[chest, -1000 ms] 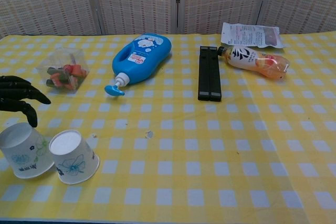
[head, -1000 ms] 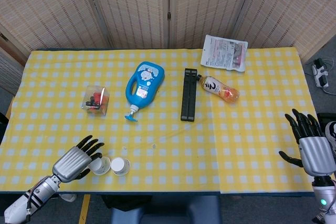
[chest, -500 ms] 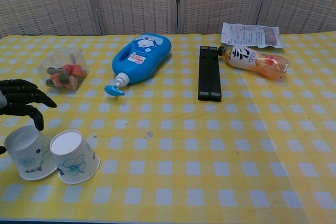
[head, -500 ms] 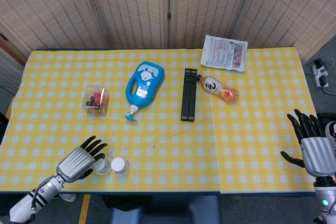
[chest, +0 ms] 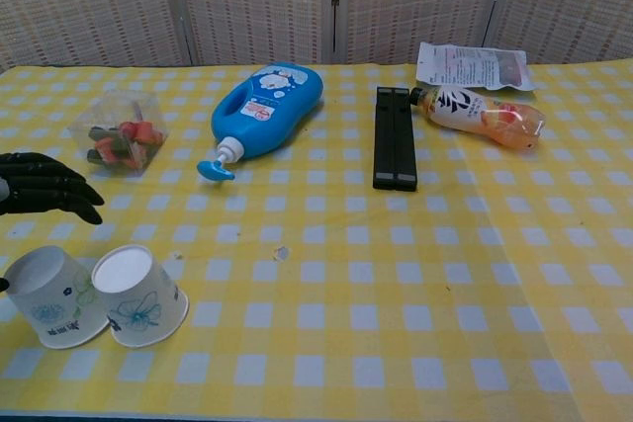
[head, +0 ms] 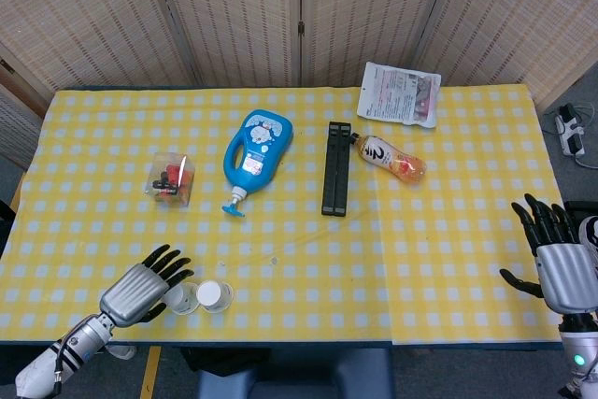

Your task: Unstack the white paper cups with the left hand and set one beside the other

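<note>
Head view alone shows right hand spread, left hand spread beside two floral white paper cups, touching, upside-down.

No text, brand or number is legible. The white packet carries print too small to read. The drink bottle bears a black mark, and the blue bottle a label; neither is decipherable.

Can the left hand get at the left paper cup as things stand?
Probably yes: the left hand hovers open right beside the left paper cup, with nothing between them; the other cup stands on the far side.
</note>
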Controlling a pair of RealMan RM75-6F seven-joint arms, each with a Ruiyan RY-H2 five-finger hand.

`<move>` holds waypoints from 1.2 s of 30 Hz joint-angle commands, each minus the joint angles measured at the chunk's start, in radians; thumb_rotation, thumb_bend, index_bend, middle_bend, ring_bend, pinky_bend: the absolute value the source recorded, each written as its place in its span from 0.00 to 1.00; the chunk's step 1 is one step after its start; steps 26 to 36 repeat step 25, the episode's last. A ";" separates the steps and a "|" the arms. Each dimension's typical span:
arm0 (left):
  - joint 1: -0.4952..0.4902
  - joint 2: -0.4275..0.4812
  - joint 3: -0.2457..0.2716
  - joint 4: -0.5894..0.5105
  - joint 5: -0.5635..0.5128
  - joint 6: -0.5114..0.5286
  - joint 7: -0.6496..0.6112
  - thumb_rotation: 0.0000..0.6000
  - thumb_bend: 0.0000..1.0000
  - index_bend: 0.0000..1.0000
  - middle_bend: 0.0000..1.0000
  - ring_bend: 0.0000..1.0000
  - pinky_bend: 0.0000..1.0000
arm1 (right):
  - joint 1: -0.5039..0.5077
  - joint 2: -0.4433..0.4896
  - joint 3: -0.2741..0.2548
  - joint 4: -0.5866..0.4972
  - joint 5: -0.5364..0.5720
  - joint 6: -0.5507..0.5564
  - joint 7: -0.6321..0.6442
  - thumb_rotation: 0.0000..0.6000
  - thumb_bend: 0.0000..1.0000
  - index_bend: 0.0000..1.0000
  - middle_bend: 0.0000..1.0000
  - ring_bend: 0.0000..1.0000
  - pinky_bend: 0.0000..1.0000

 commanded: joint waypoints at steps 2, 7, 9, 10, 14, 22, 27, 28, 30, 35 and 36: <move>0.008 0.034 -0.041 0.000 -0.037 0.060 -0.114 1.00 0.44 0.18 0.13 0.07 0.00 | -0.001 0.001 0.000 0.002 0.002 0.001 0.004 1.00 0.15 0.00 0.00 0.05 0.00; 0.048 0.036 -0.126 0.069 -0.143 0.172 -0.202 1.00 0.44 0.18 0.13 0.07 0.00 | -0.004 0.005 0.000 0.004 0.006 0.002 0.011 1.00 0.15 0.00 0.00 0.05 0.00; 0.071 0.023 -0.156 0.107 -0.184 0.224 -0.196 1.00 0.44 0.18 0.13 0.07 0.00 | -0.005 0.007 0.000 0.006 0.008 0.000 0.024 1.00 0.15 0.00 0.00 0.06 0.00; 0.086 0.014 -0.169 0.129 -0.205 0.254 -0.182 1.00 0.44 0.18 0.13 0.07 0.00 | -0.005 0.008 0.000 0.009 0.009 -0.002 0.035 1.00 0.15 0.00 0.00 0.06 0.00; 0.134 -0.012 -0.186 0.182 -0.259 0.316 -0.155 1.00 0.45 0.18 0.13 0.07 0.00 | -0.001 0.010 0.001 0.022 0.013 -0.011 0.064 1.00 0.15 0.00 0.00 0.06 0.00; 0.241 -0.013 -0.151 0.219 -0.274 0.403 -0.186 1.00 0.44 0.19 0.13 0.07 0.00 | 0.012 0.019 -0.002 0.026 -0.003 -0.027 0.130 1.00 0.15 0.00 0.00 0.07 0.00; 0.282 -0.013 -0.138 0.219 -0.254 0.452 -0.204 1.00 0.44 0.19 0.13 0.07 0.00 | 0.011 0.015 -0.005 0.026 -0.015 -0.019 0.141 1.00 0.15 0.00 0.00 0.08 0.00; 0.282 -0.013 -0.138 0.219 -0.254 0.452 -0.204 1.00 0.44 0.19 0.13 0.07 0.00 | 0.011 0.015 -0.005 0.026 -0.015 -0.019 0.141 1.00 0.15 0.00 0.00 0.08 0.00; 0.282 -0.013 -0.138 0.219 -0.254 0.452 -0.204 1.00 0.44 0.19 0.13 0.07 0.00 | 0.011 0.015 -0.005 0.026 -0.015 -0.019 0.141 1.00 0.15 0.00 0.00 0.08 0.00; 0.282 -0.013 -0.138 0.219 -0.254 0.452 -0.204 1.00 0.44 0.19 0.13 0.07 0.00 | 0.011 0.015 -0.005 0.026 -0.015 -0.019 0.141 1.00 0.15 0.00 0.00 0.08 0.00; 0.282 -0.013 -0.138 0.219 -0.254 0.452 -0.204 1.00 0.44 0.19 0.13 0.07 0.00 | 0.011 0.015 -0.005 0.026 -0.015 -0.019 0.141 1.00 0.15 0.00 0.00 0.08 0.00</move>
